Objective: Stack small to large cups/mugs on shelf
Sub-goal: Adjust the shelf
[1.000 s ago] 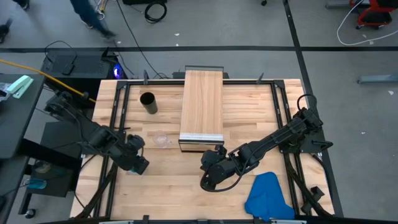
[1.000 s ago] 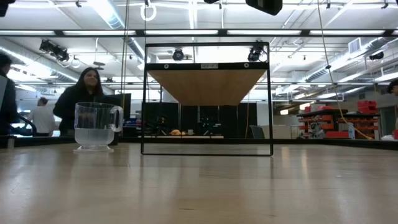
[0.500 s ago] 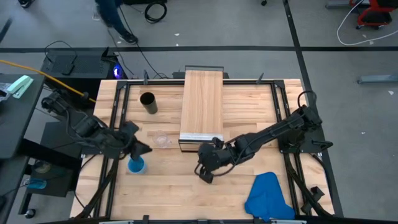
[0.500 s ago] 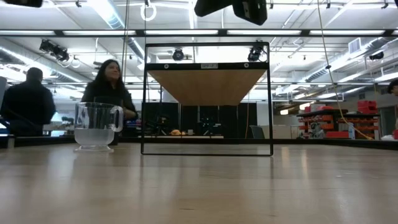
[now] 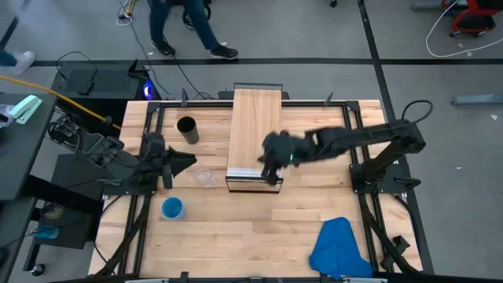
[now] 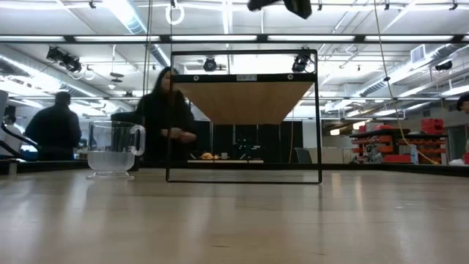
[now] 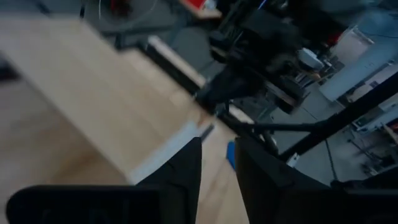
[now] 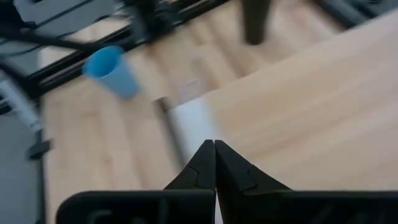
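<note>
three cups stand on the slatted wooden table point(image 5: 236, 236) left of the long light-wood shelf point(image 5: 255, 130): tall black cylindrical cup point(image 5: 187, 129), small clear glass mug point(image 5: 206, 178), bright-blue plastic cup point(image 5: 172, 208). left hand point(image 5: 185, 161), fingers slightly apart, holds nothing; right hand point(image 5: 271, 161), pinched together, hangs above the shelf's front.

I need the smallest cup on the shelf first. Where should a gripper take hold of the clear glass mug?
Judging by its pose, grip the clear glass mug across its rim from above. It stands upright and open-topped on the table left of the shelf, handle to one side; avoid the handle. The left gripper is nearest.
</note>
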{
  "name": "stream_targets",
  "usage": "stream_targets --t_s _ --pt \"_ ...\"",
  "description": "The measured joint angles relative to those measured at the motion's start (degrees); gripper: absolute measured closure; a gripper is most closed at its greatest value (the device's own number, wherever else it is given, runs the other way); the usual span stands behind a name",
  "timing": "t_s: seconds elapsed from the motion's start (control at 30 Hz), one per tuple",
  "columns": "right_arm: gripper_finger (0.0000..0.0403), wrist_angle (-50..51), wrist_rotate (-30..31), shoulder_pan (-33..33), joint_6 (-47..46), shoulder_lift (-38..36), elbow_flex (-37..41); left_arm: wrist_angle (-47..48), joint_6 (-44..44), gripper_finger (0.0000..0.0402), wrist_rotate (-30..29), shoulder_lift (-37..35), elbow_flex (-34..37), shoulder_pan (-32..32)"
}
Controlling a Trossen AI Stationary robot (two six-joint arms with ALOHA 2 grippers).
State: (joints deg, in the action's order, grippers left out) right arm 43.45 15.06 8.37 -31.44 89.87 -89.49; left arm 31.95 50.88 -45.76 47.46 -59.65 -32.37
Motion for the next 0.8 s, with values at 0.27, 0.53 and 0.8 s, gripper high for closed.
stream_targets --t_s 0.27,0.53,0.8 --pt "0.04 9.2 0.1 -11.1 1.3 -5.2 0.0 -3.9 -8.5 0.0327 -0.8 0.1 0.0 1.5" --pt "0.0402 15.4 -2.6 -19.9 3.1 -5.8 2.1 -3.2 -8.7 0.0341 -0.8 0.1 0.0 1.5" --pt "0.0402 7.9 -9.8 -30.6 0.5 -8.7 16.8 -2.9 -8.7 0.0338 -0.7 0.1 0.0 1.5"
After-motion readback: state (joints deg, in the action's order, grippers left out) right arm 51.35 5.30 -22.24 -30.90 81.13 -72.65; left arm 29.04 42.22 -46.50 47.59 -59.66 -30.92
